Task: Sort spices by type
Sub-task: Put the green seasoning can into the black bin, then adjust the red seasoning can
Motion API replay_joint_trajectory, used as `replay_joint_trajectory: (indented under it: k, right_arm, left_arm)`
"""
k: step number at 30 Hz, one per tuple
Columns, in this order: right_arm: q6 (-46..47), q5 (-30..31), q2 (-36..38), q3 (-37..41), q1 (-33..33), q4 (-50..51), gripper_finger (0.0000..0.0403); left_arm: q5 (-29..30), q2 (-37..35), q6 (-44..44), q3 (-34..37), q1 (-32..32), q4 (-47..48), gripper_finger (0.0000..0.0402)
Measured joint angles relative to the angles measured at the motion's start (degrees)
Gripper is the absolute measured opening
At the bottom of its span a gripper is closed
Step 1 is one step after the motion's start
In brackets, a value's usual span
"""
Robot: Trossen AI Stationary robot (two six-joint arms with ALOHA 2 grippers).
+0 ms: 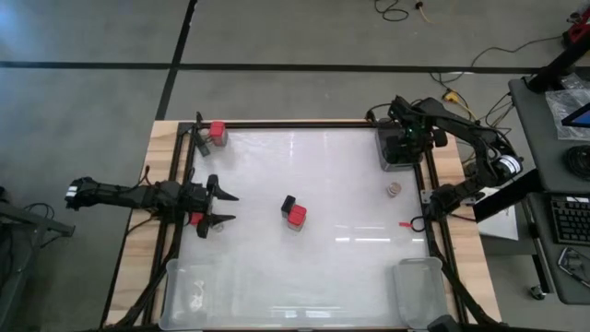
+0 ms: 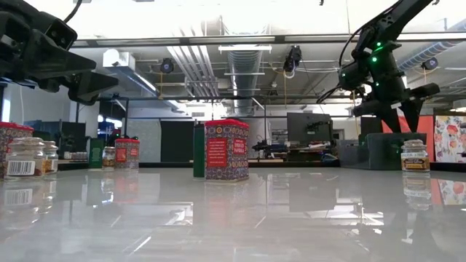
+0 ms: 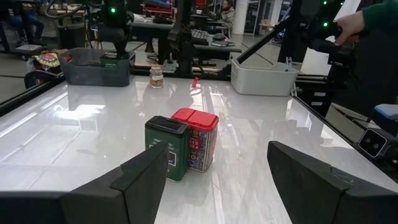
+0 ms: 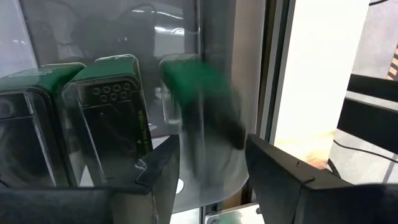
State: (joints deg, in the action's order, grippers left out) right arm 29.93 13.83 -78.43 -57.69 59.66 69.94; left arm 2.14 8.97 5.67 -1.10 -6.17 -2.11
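left tool (image 1: pixel 224 208) wide, facing red jar (image 3: pixel 196 138) | right tool (image 4: pixel 208 171) open over bin (image 1: pixel 398 148) | risk: black jar (image 3: pixel 166 148) touching, may tip

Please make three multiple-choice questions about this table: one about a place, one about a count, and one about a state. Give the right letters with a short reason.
1. The right gripper is
A. over the grey bin
B. over the table's middle
C. over a clear bin

2. How many jars stand in the table's middle?
A. one
B. two
C. four

3. The left gripper is
A. shut on a jar
B. shut and empty
C. open

Key: 1 A, its wrist view looks down into the bin. 2 B, a red-topped jar touches a dark jar. 3 C, its fingers stand wide apart.
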Motion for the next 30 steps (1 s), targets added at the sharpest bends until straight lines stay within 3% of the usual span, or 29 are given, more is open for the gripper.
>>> replay_joint_trajectory:
  k: [11, 20, 25, 30]
  right_arm:
    - [-0.75, 0.27, 0.99, 0.07, -0.04, -0.24, 0.0199]
    - [-0.26, 0.1, 8.14, 0.08, -2.77, -3.75, 0.019]
    - [3.72, -0.72, 11.35, 0.14, -11.17, -7.0, 0.018]
    - [7.38, 0.61, 12.11, 0.72, -26.65, -15.95, 0.0169]
  left_arm:
    - [-0.01, -0.01, 0.0, 0.01, 0.01, 0.02, 0.0259]
    - [-0.01, 0.0, 0.0, 0.02, 0.0, 0.01, 0.0259]
    - [0.0, 0.0, 0.01, 0.02, 0.01, 0.01, 0.0259]
    - [-0.01, 0.0, 0.02, 0.02, 0.0, 0.0, 0.0259]
